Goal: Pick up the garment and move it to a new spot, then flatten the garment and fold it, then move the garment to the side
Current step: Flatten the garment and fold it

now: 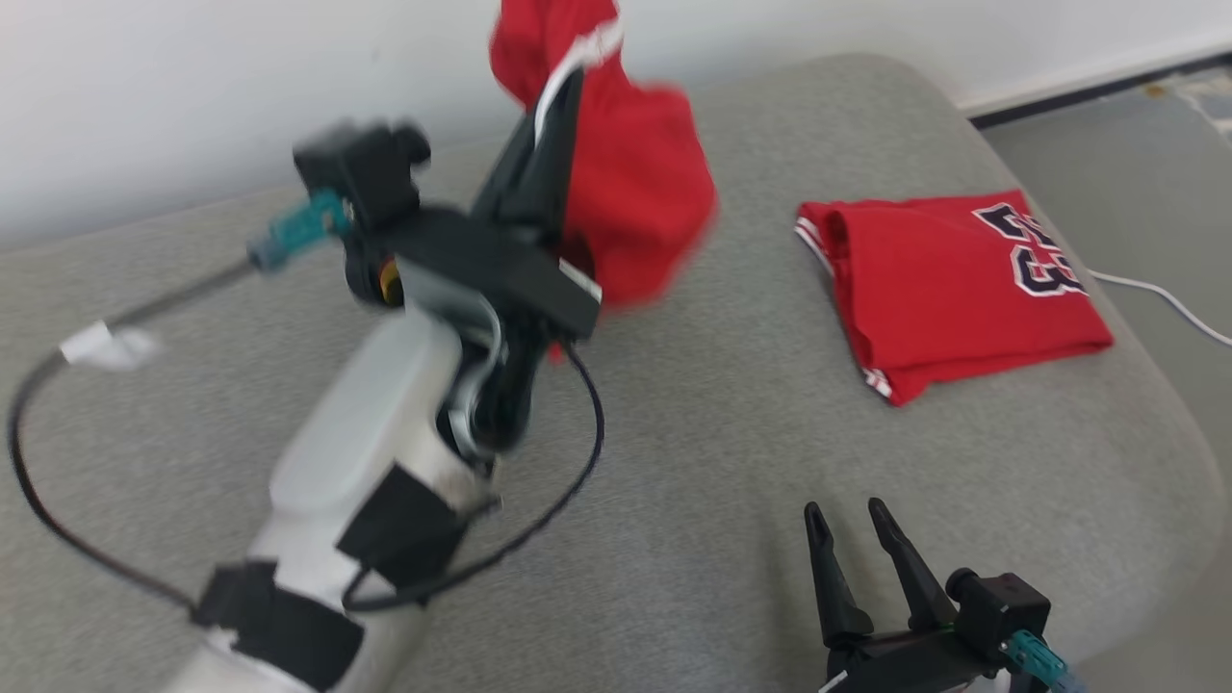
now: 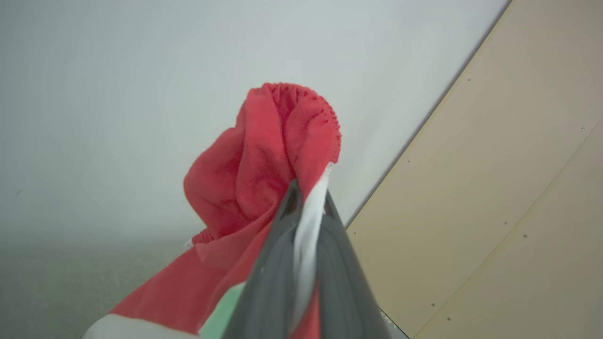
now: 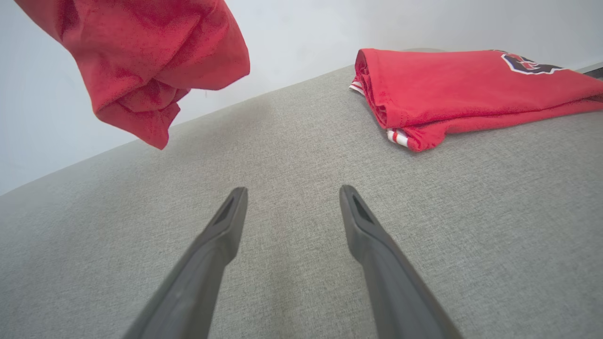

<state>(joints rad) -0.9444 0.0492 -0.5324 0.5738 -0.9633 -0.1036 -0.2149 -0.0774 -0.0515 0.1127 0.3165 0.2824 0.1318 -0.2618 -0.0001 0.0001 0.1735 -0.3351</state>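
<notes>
Left forearm (image 1: 356, 452) is right up in your face at lower left. Its left gripper (image 2: 311, 193) is clamped on the red garment (image 1: 635, 202), which hangs in a bunch off the grey cushion (image 1: 731, 462), over its far middle. Bare cushion lies nearer you below it, so I'd guess that's your drop spot. Further right a folded jersey (image 1: 953, 289) lies flat, well apart. Your right gripper (image 1: 847, 510), near right, gapes wide and empty, free for spreading.
</notes>
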